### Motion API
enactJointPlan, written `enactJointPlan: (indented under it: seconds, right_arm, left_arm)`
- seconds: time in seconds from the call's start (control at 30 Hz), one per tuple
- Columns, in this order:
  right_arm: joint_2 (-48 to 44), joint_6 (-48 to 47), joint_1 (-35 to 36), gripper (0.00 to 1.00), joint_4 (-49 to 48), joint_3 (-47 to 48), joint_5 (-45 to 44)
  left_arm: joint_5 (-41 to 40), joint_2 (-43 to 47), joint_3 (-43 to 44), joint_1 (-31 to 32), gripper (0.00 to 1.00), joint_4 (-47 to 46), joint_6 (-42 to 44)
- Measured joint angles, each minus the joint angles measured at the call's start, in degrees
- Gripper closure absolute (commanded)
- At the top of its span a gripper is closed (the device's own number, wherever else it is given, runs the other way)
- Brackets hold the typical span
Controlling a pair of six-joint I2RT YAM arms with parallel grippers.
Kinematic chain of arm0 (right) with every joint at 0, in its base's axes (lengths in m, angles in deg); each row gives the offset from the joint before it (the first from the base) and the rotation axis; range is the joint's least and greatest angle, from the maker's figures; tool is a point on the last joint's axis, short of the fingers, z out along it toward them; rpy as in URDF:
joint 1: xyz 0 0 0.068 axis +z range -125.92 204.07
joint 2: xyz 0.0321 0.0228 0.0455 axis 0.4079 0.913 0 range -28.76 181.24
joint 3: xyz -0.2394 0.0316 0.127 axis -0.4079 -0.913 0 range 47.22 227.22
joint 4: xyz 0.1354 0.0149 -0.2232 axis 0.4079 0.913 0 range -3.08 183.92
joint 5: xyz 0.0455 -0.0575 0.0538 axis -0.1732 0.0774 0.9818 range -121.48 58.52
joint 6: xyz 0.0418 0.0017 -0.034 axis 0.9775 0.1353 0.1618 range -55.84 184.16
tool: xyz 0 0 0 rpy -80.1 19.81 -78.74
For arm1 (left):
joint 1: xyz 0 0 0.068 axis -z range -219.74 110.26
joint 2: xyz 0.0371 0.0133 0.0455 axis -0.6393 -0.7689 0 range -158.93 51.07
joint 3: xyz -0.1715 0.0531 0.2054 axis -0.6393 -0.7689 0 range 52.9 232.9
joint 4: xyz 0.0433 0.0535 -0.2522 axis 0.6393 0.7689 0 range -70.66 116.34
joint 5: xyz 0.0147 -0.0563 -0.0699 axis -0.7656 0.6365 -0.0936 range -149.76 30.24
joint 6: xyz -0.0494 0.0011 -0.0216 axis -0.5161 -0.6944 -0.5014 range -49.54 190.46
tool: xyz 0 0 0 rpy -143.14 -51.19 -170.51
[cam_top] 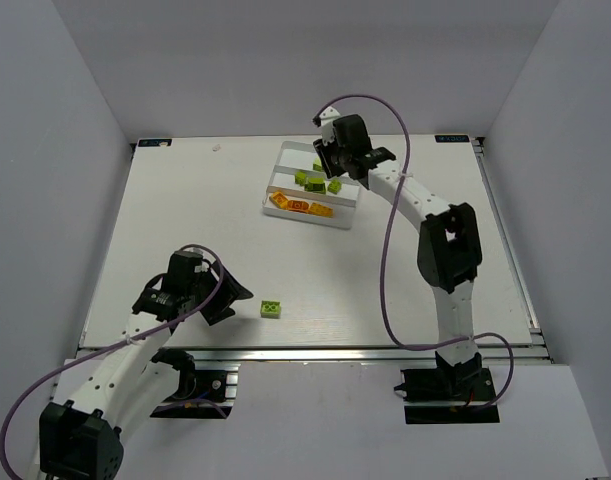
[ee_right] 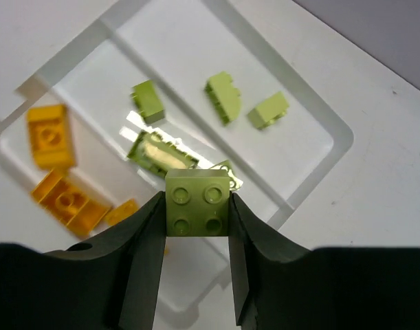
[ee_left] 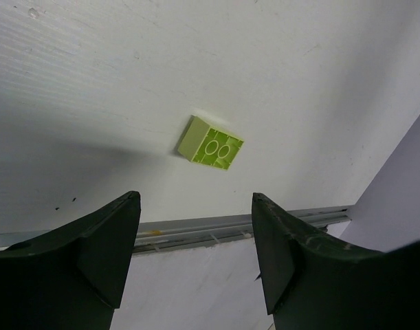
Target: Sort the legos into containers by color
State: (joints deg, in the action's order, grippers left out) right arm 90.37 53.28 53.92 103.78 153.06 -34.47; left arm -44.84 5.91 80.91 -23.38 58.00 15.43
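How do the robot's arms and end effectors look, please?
The left arm and right arm have white shells and black joints. A purple cable runs along each. The left end effector and right end effector each have two dark wedge-shaped fingers.

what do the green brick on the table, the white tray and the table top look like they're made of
Green brick: hard moulded plastic, smooth with a slight sheen; crisp edges and round studs.
White tray: probably thin plastic, glossy; it shows bright glare and rounded moulded corners.
Table top: matte white with fine parallel lines; painted or laminated board perhaps, cannot tell.
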Motion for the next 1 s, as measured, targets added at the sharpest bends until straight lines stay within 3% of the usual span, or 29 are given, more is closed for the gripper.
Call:
enactJointPlan:
  seconds: [0.33, 0.57, 0.83, 0.9, 1.0]
  right_arm:
    - [18.12, 8.37, -6.23, 1.00, -0.63, 16.87, -6.86]
    - [20.31, 9.18, -10.38, 0.69, -3.17, 19.23, -5.79]
    - [20.44, 9.73, -10.97, 0.62, -5.57, 19.19, -0.61]
    - [20.61, 10.40, -10.84, 0.46, -5.99, 19.19, 0.35]
    - [21.09, 11.08, -10.62, 0.31, -6.47, 19.19, 1.84]
  left_arm:
    - [0.79, 2.91, 0.00, 0.00, 0.24, -0.20, -0.09]
    - [1.20, 1.84, 0.00, 0.00, 0.23, -1.44, -0.52]
    - [2.10, -5.01, 0.42, 0.00, 0.22, -4.00, -0.44]
    - [2.23, -6.56, 1.03, 0.00, 0.22, -4.48, -0.28]
    - [2.29, -8.13, 1.75, 0.15, 0.22, -5.60, -0.24]
